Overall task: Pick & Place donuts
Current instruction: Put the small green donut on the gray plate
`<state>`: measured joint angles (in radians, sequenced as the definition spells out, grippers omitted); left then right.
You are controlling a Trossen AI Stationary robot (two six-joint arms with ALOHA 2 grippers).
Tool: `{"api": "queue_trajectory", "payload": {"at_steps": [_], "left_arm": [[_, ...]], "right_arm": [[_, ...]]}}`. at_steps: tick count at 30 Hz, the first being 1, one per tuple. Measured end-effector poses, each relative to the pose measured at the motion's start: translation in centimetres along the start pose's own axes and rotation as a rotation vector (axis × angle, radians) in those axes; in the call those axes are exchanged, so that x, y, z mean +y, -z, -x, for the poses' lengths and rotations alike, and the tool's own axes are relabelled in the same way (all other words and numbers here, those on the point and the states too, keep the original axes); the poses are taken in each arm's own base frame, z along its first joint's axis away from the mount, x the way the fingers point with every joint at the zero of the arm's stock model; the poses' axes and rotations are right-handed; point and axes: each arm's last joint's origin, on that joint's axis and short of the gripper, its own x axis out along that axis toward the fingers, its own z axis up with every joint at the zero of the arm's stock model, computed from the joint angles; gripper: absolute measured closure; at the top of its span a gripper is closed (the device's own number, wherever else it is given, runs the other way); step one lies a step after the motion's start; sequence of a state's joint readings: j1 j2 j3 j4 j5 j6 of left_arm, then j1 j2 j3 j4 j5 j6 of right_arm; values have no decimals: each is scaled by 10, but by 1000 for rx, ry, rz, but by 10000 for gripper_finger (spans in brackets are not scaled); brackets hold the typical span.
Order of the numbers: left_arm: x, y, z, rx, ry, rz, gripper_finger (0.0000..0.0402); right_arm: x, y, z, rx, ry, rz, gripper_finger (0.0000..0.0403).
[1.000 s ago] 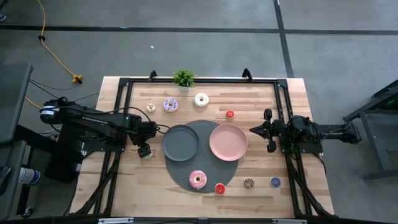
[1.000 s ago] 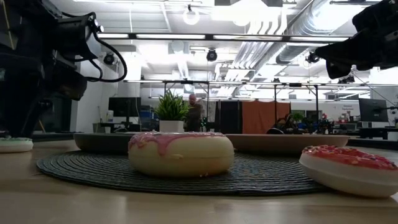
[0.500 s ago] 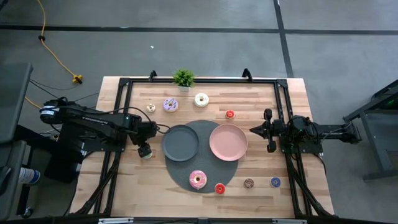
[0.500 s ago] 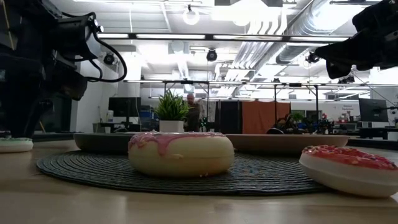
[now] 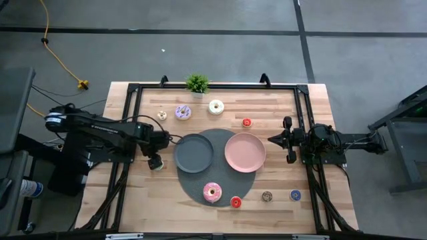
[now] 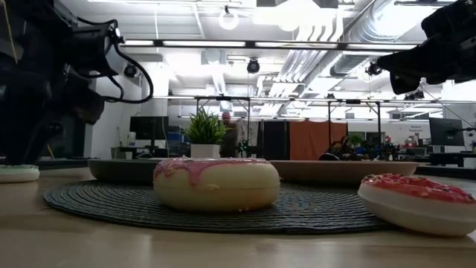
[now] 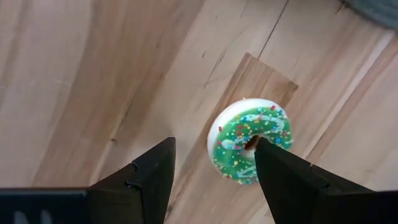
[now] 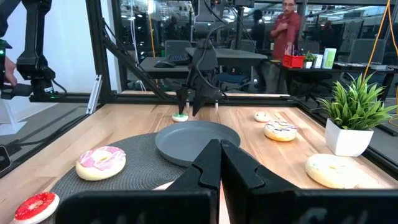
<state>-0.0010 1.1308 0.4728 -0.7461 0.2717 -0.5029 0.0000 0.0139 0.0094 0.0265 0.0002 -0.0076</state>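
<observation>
Nearby, grey plate (image 5: 193, 153) and pink plate (image 5: 245, 152) bare; left gripper (image 5: 156, 162) open around green donut (image 7: 250, 139); right gripper (image 5: 272, 140) closed.

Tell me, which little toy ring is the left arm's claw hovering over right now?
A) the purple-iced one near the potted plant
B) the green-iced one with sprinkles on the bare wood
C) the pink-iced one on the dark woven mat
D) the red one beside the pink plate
B: the left wrist view shows the left claw open above the small green-iced toy donut with sprinkles, which lies on the wooden table, off the mat.
</observation>
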Motion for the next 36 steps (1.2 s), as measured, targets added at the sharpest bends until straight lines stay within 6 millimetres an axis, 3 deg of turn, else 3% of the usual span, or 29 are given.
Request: {"api": "queue_trajectory", "payload": {"at_steps": [14,36], "left_arm": [[0,-3,-6,29,-12,7,197],[-6,-9,0,9,37,-5,330]], "right_arm": [[0,0,0,0,0,0,402],[0,0,0,0,0,0,402]]}}
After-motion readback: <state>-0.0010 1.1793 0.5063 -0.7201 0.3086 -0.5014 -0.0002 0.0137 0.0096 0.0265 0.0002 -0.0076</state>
